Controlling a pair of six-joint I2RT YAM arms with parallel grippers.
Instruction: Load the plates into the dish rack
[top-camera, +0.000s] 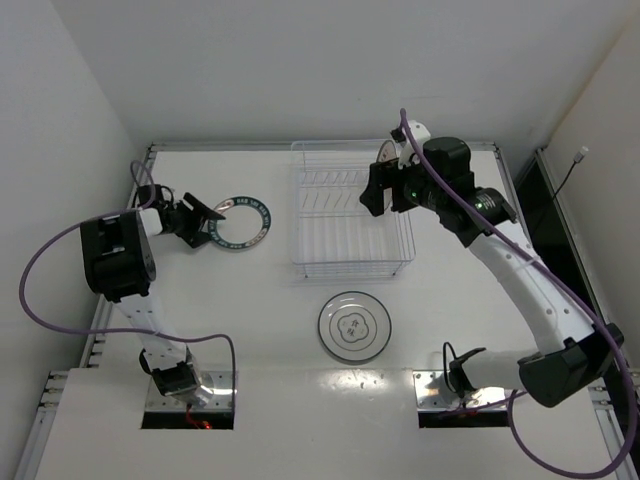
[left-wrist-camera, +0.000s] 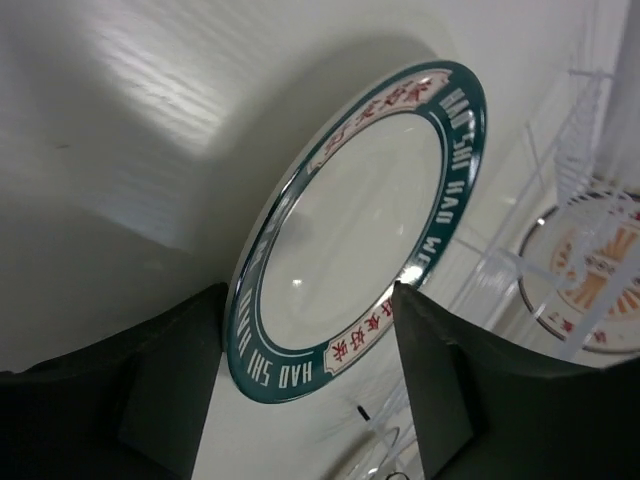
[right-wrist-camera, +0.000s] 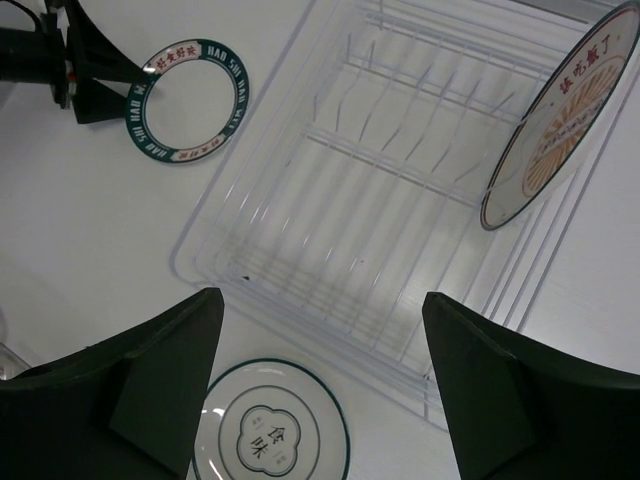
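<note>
The plate with the dark blue patterned rim (top-camera: 243, 222) lies flat on the table left of the dish rack (top-camera: 300, 240). My left gripper (top-camera: 206, 224) is low at its left edge, open, and the near rim of that plate (left-wrist-camera: 300, 375) sits between its fingers (left-wrist-camera: 170, 390); I cannot tell whether they touch it. The orange sunburst plate (right-wrist-camera: 560, 130) stands on edge in the rack's far right slots (right-wrist-camera: 380, 180). My right gripper (right-wrist-camera: 320, 400) hovers open and empty over the rack's near side. The white plate with the dark flower outline (top-camera: 354, 326) lies in front of the rack.
The white wire rack (left-wrist-camera: 590, 150) shows at the right of the left wrist view with the orange plate (left-wrist-camera: 590, 285) behind its wires. White walls close in the table at the back and on both sides. A purple cable loops off each arm.
</note>
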